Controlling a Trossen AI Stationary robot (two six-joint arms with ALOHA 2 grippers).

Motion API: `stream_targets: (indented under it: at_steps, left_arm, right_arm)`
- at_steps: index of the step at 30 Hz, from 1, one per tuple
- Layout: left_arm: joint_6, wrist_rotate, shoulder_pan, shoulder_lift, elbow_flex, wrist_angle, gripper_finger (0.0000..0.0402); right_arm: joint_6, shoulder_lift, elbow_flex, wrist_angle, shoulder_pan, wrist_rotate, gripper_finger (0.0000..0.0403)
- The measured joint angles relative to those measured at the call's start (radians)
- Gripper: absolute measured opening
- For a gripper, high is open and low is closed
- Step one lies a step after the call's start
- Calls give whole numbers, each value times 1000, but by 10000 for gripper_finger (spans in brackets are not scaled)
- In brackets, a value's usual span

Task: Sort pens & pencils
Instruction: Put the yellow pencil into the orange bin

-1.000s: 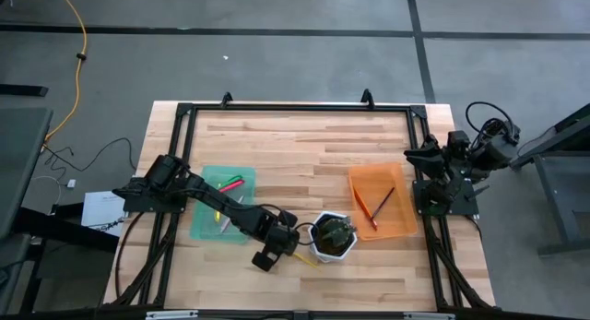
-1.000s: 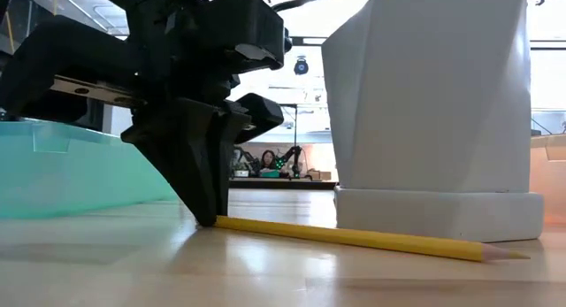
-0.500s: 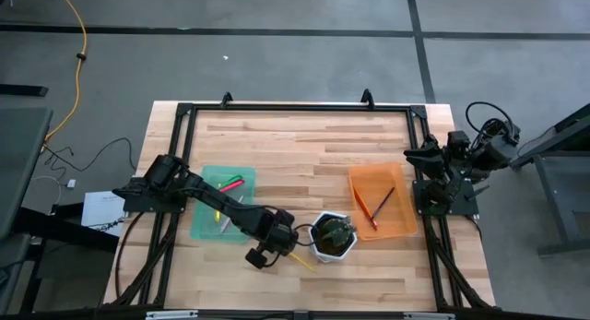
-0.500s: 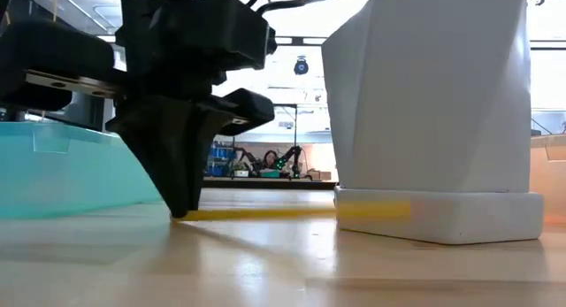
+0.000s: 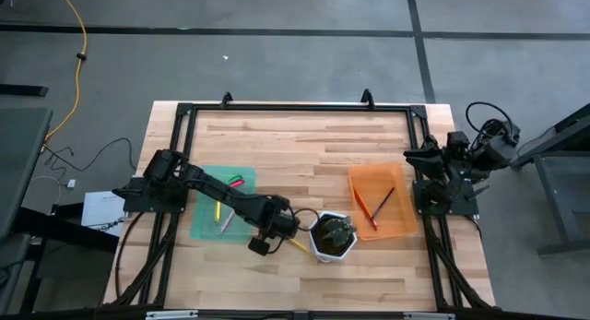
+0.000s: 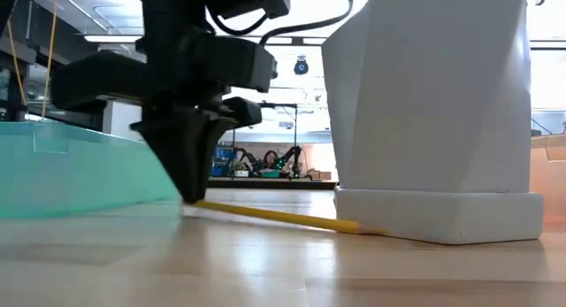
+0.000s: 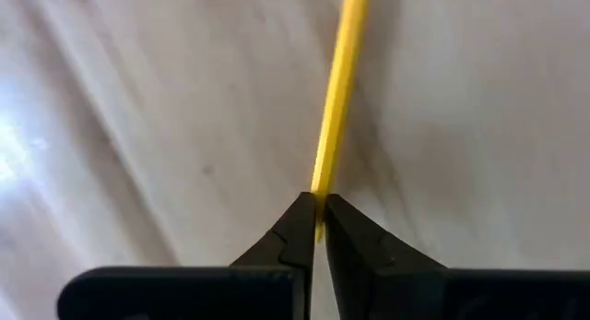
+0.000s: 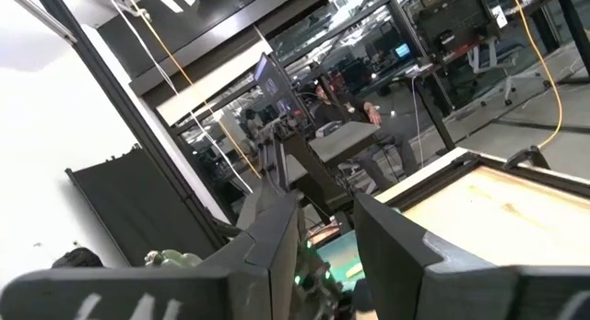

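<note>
Left gripper [image 7: 318, 219] jaws clamped on one end of the yellow pencil [image 7: 336, 99], blunt end pinched right between the fingertips. Pencil runs straight out from the jaws, low over the wood table [image 5: 304, 145], long axis toward the white pot [image 5: 332, 237]; far end sits at the pot base. Green tray [image 5: 207, 230] just beside. Right gripper [image 8: 327, 228] parked at the table's right edge, jaws apart, nothing held.

You see a worktop [image 5: 304, 145] of pale, smooth wood planks with a soft sheen. The left end effector [image 7: 318, 230] looks like matt black plastic, the pencil [image 7: 337, 89] glossy yellow. The white pot [image 6: 433, 112] looks smooth and matt; the green tray [image 6: 62, 170] and orange tray [image 5: 406, 186] are translucent plastic.
</note>
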Motion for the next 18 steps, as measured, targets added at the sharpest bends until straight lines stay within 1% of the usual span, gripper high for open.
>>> stream_targets:
  at_steps: [7, 12, 14, 18]
  left_arm:
    - [-15, -79, 64, -61, 0, -11, 14]
    - [11, -85, 119, -87, 0, -42, 14]
    - [21, -75, 136, -92, -1, -69, 14]
    - [76, -2, 142, -99, 1, -65, 14]
  right_arm:
    - [49, 0, 0, -40, 0, -2, 103]
    - [51, 0, 0, -40, 0, -2, 103]
    - [51, 0, 0, -40, 0, -2, 103]
    - [51, 0, 0, -40, 0, -2, 103]
